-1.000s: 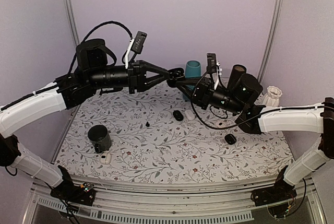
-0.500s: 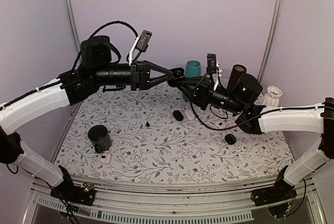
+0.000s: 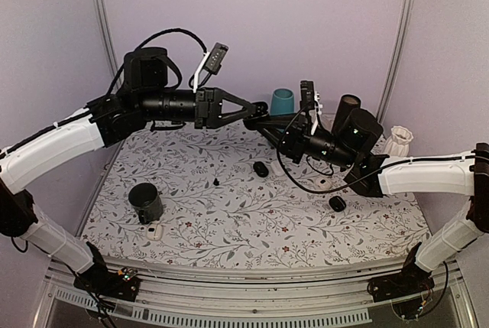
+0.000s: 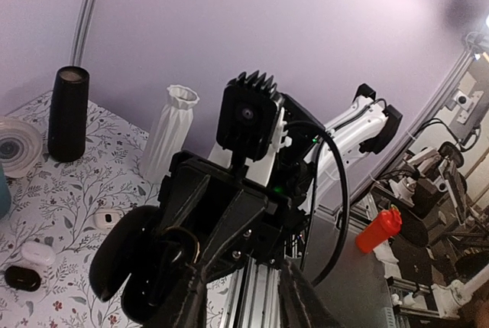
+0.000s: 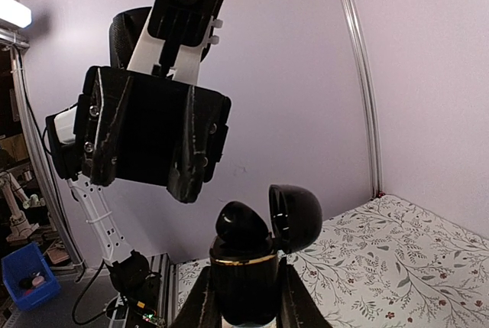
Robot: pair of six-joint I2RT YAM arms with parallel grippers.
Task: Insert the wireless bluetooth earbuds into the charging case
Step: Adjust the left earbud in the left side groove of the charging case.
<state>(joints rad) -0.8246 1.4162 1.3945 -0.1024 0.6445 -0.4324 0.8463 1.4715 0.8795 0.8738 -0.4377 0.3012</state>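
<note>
The right pincer (image 5: 246, 297) pinches the glossy black pebble-shaped charging case (image 5: 243, 255), probably light and slippery, by its lower sides; the left pincer (image 4: 241, 297) is slightly spread.

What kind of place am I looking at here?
Probably a robotics lab: a floral-covered table walled by plain lilac panels, with other equipment rigs and a blue parts bin beyond.

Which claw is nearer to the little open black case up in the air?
Right. The right claw grips the case itself; the left claw hangs close by its open top.
</note>
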